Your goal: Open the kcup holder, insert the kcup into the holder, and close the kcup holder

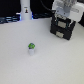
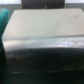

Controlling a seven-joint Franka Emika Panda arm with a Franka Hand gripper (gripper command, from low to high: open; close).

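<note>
The kcup holder [image 1: 62, 29] is a black boxy drawer unit at the exterior view's far right on the white table. My gripper [image 1: 63, 16] hangs right above its top; the blur hides how the fingers stand. In the wrist view the holder's flat shiny top [image 2: 42, 27] and dark front edge [image 2: 45, 52] fill the picture, and a teal finger pad shows at the left edge. The kcup [image 1: 31, 48], a tiny white pod with a green top, stands upright on the table nearer the middle, well apart from the holder and the gripper.
A white upright object [image 1: 25, 11] with a black mark stands at the back on the exterior view's left, beside a small blue light [image 1: 33, 16]. A dark strip [image 1: 10, 19] runs along the table's far edge.
</note>
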